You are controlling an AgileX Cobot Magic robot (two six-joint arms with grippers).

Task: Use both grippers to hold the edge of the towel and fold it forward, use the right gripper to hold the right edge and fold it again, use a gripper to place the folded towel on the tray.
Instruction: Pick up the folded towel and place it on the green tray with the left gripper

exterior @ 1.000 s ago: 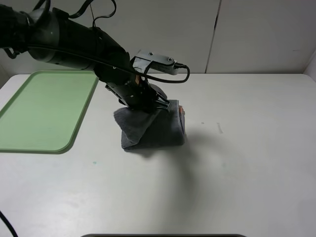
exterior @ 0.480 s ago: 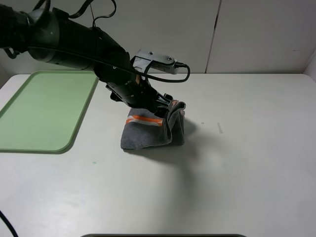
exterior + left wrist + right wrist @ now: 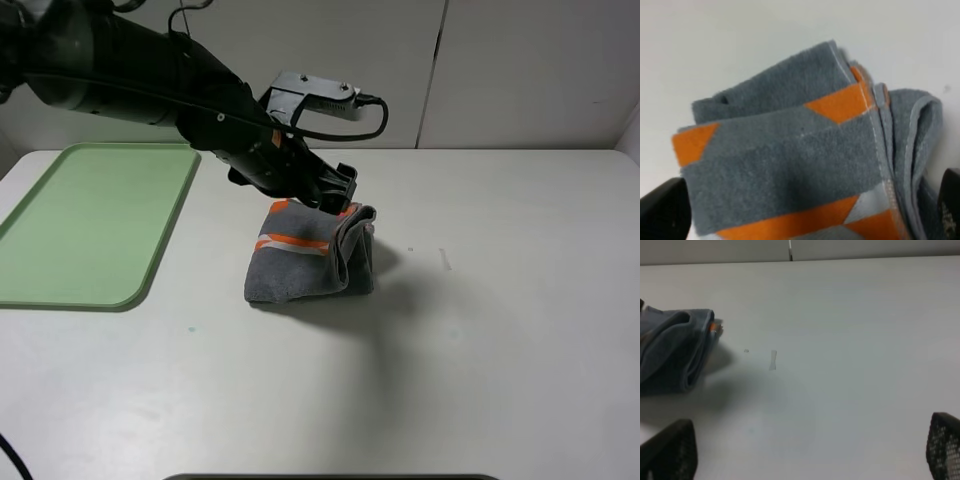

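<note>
Though seen only from its wrist camera, right gripper (image 3: pixel 805 452): spread wide, holding nothing, high over table (image 3: pixel 850 315).
Towel (image 3: pixel 305 265): folded grey bundle with orange stripes, lying on table near middle; right side bunched in loose upright folds; well apart from tray.
Left gripper (image 3: pixel 338 190): just above towel's far right corner, jaws parted wide, gripping nothing; contact with cloth, cannot tell.
Tray (image 3: pixel 90 230): green, at table's far left.
</note>
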